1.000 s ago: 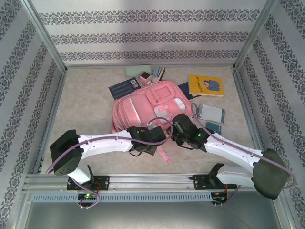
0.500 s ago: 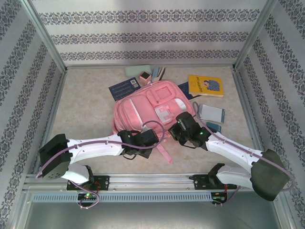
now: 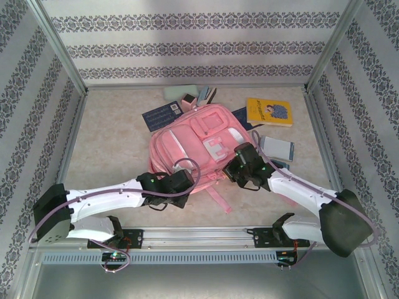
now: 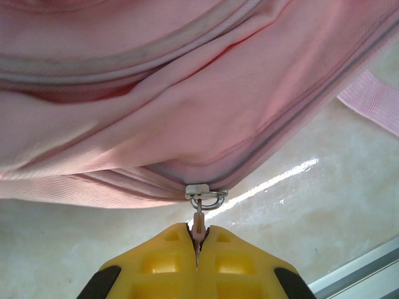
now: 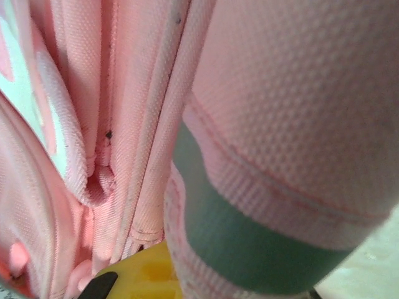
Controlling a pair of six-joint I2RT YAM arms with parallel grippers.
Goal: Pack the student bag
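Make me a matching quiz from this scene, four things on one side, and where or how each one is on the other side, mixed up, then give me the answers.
Things:
1. student bag
2. yellow book
3. left gripper
4. dark blue book

Place or state:
A. shut on the zipper pull
B. lying beyond the bag, to its far right
C. pink, in the middle of the table
D. at the bag's far left corner

Pairs: 1-C, 2-B, 3-A, 4-D
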